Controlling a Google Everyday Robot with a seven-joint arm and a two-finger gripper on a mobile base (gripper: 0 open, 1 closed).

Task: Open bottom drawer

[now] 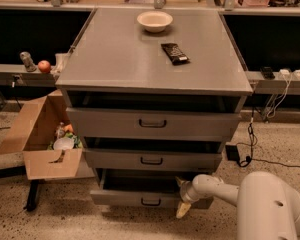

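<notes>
View from above and in front of the grey table (115, 59), which has three drawers set one under another. The bottom drawer (135, 198) is the lowest and slimmest. You see it partly open: its front stands forward of the middle drawer (190, 161) and the top drawer (200, 125), with a dark gap behind its upper edge. Its small dark loop handle (151, 202) sits at the centre of the front, free of any grip.

The claw (181, 196) is at the right part of that front, well to the right of the handle. Its two fingers are spread wide, one tip above the front's upper edge and the pale one (182, 210) below it, near the floor. The white arm (215, 188) reaches in from the lower right corner.

On the table top lie a pale bowl (155, 20) and, apart from it, a dark wrapped bar (174, 53). An open cardboard box (37, 134) stands just left of the table.
</notes>
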